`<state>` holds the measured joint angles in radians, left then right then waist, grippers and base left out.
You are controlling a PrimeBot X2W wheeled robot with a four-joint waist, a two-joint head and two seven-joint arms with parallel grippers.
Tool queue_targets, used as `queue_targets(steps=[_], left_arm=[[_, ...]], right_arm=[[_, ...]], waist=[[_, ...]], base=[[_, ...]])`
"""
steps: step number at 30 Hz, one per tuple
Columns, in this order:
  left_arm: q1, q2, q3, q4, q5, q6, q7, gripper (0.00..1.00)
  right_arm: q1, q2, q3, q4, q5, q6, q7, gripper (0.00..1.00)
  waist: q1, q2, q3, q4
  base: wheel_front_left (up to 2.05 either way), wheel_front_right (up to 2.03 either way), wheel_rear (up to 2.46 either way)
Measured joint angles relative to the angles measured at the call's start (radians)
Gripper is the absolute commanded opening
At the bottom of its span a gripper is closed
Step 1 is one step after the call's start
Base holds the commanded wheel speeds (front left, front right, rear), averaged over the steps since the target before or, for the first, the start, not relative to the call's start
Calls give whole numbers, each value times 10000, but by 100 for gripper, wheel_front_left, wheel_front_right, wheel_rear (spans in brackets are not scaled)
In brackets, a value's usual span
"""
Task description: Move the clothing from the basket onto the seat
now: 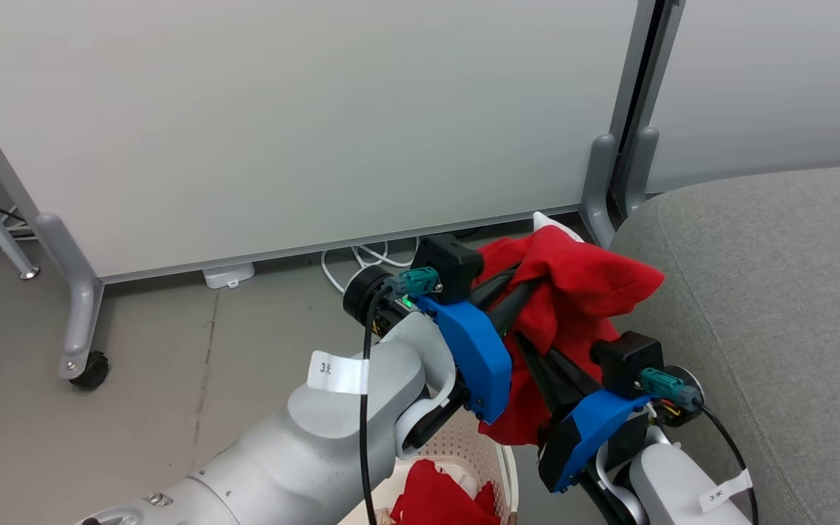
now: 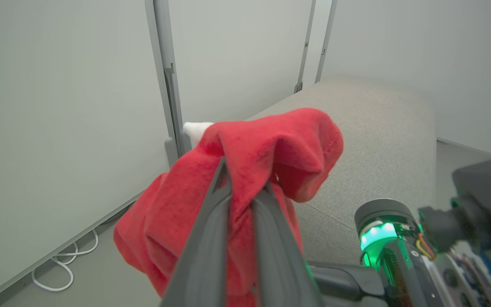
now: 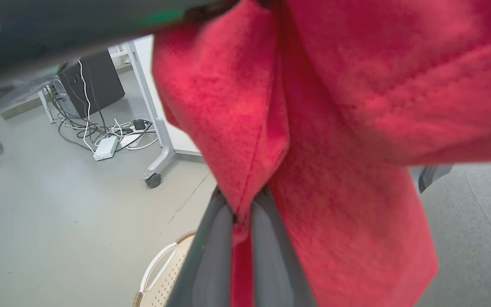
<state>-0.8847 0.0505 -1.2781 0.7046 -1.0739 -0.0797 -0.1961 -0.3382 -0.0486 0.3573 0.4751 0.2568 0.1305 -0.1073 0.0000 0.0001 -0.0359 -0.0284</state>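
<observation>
A bright red garment with a small white tip hangs in the air between the basket and the seat, held by both grippers. My left gripper is shut on its upper fold, and the left wrist view shows the cloth bunched over the closed fingertips. My right gripper is shut on a lower fold of the garment. More red clothing lies in the cream basket, which stands below the arms, its handle visible. The grey seat is just to the right.
White partition panels on grey castor feet stand behind the basket. White cables lie on the floor at their base. The right wrist view shows a dark computer case and a power strip.
</observation>
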Motion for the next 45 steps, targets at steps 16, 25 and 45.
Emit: queue_targets(steps=[16, 25, 45], left_arm=[[0, 0, -19, 69, -75, 10, -186, 51], [7, -8, 58, 228, -46, 127, -508, 100], [4669, 1396, 5256, -2805, 4765, 58, -656, 100]], right_arm=[[34, 0, 63, -40, 27, 0, 21, 0], [39, 0, 176, -105, 92, 2, 46, 0], [263, 0, -380, -433, -174, 0, 88, 0]], waist=[[0, 0, -12, -63], [0, 0, 25, -170], [0, 0, 222, -62]], base=[[0, 0, 0], [0, 0, 0], [0, 0, 0]])
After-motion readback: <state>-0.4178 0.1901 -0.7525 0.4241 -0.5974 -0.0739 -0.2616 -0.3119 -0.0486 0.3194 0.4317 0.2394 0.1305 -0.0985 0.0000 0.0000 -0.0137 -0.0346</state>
